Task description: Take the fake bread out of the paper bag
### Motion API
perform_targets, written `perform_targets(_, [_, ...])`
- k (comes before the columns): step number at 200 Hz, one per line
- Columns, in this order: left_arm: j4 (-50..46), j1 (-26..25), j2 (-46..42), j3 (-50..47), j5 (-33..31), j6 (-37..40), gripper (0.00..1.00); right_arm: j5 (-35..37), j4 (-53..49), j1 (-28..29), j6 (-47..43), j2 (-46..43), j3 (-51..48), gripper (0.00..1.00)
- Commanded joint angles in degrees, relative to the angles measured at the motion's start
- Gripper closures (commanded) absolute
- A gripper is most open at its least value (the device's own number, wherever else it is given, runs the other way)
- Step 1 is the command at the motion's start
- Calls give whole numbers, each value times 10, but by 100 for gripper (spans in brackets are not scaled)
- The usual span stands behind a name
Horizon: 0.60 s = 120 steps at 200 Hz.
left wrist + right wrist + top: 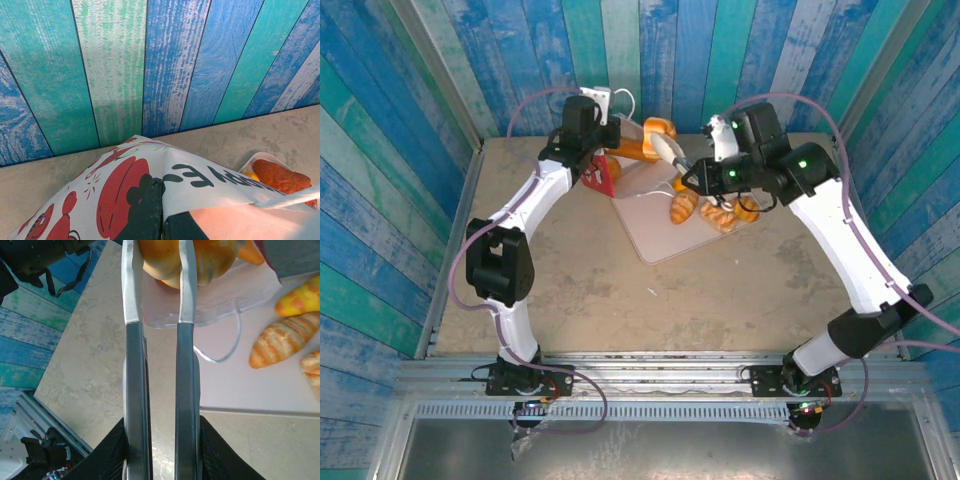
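The left gripper (162, 202) is clenched on the edge of the bag (120, 170), and the right gripper (159, 270) seems to pinch the glossy loaf (212, 260) between its fingertips at the bag mouth; probably light, hard and slippery, it is best held across its middle.

Bag (120, 195): white, red fruit print, dark lettering. Cord handle (230, 345): white.
Bread (205, 260): the large piece is glossy golden-orange. Others are orange with cream stripes, and one is yellow with orange patches.
Right fingers (186, 290): white tips, dark grey shanks.
Left fingers (145, 215): black.
Tray (250, 385): pale pink, plain.
Table (620, 310): mottled beige.
Wall (165, 65): vertical planks in blue, teal and green, streaked white.
Arms (860, 260): white with black joints.
Cables (535, 100): mauve.
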Motion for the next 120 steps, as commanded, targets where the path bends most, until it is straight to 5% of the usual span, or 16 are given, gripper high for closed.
perform_targets(1, [-16,-2,32,15,-8,-7,100,42,-30,-4,-16,-31,-2,78])
perform_targets(60, [-20,-3,35,16,-8,-9,100,133,-157,-13,-11,-40,0,77])
perform_targets(120, [-22,-3,30,15,-12,-7,100,172,-262,0,-8,56,1,76])
